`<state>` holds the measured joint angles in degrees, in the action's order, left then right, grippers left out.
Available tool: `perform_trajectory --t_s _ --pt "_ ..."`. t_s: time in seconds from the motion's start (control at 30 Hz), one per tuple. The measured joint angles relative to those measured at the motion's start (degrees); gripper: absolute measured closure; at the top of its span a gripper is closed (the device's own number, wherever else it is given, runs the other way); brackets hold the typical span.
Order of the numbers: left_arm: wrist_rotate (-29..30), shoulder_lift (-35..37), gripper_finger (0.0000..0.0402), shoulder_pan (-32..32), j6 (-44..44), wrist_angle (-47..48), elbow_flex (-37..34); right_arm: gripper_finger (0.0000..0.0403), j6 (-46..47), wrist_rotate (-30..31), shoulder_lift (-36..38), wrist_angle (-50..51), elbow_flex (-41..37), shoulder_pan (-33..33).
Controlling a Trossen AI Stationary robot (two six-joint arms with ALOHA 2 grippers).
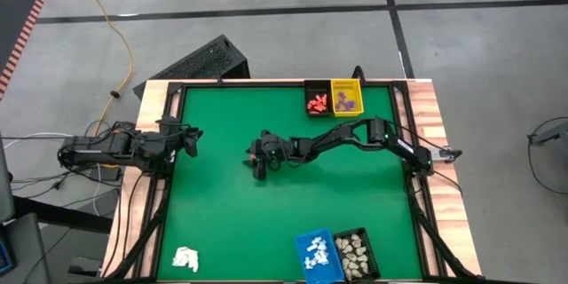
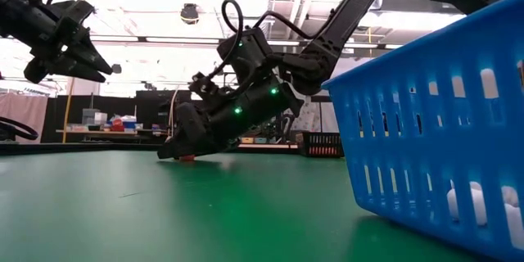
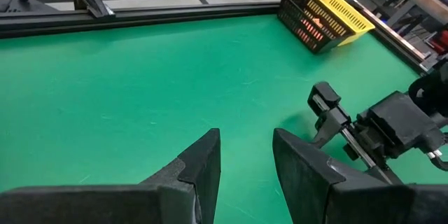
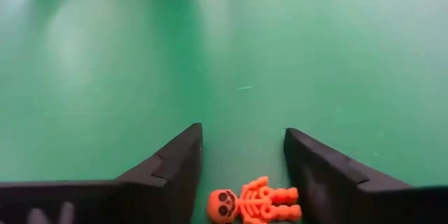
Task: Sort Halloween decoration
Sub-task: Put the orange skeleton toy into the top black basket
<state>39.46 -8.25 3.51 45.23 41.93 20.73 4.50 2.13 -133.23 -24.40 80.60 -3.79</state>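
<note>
Orange skeleton figurine (image 4: 253, 205) lying flat on green worktop (image 1: 222, 222) near centre, between spread fingers of right end effector (image 1: 258, 167), not gripped; lower edge cut off in wrist view, barely a red speck in low view. Left end effector (image 1: 190, 139) parked at left edge, released, empty.

Two arms. Four baskets on the green mat (image 1: 222, 222): black (image 1: 316, 100), yellow (image 1: 347, 97), blue (image 1: 318, 256), black (image 1: 353, 254). One orange skeleton (image 4: 253, 203) mid-mat. One white wad (image 1: 185, 258).
</note>
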Motion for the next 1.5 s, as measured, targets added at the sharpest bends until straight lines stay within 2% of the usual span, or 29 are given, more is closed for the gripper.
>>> perform_trajectory --t_s 0.3,0.4,0.67,0.8,0.97,1.07,1.2,1.33,1.43,1.5 --pt "0.0 0.0 0.0281 0.0 0.0 0.0 0.0 0.0311 0.3 0.0 -0.1 -0.1 -0.1 0.0" --pt "0.0 0.0 0.0281 0.0 0.1 0.0 0.0 0.0341 0.3 0.0 -0.1 -0.3 0.0 0.0" --pt "-0.1 0.0 0.0281 0.0 0.3 0.2 0.0 0.0364 -0.4 -0.5 2.1 -1.1 -0.3 -0.1" --pt "-0.1 0.0 0.0281 0.0 0.3 0.2 0.0 0.0371 -2.7 -0.8 4.7 0.8 -0.7 -0.1" --pt "-0.1 0.0 0.0281 0.0 0.3 0.2 0.0 0.04 -6.5 -0.8 10.3 2.8 -0.3 -0.1" --pt "-0.1 0.0 0.0281 0.0 0.3 0.2 -0.1 0.0394 -7.7 -1.2 12.7 7.0 -0.4 -0.1" --pt "-0.4 0.0 0.0281 0.0 0.3 0.2 0.0 0.0378 -8.6 -7.3 18.7 14.1 -0.4 1.1" --pt "-0.9 0.0 0.0281 0.0 0.3 0.2 0.0 0.0362 -9.1 -12.4 26.3 29.3 -0.2 4.1" --pt "-0.9 0.0 0.0281 0.0 0.3 0.2 0.0 0.0337 -8.2 -12.0 30.2 40.7 -0.4 6.7" --pt "-0.6 0.0 0.0281 0.0 0.3 0.2 0.0 0.0312 -7.5 -10.9 31.9 44.1 -0.3 8.8"
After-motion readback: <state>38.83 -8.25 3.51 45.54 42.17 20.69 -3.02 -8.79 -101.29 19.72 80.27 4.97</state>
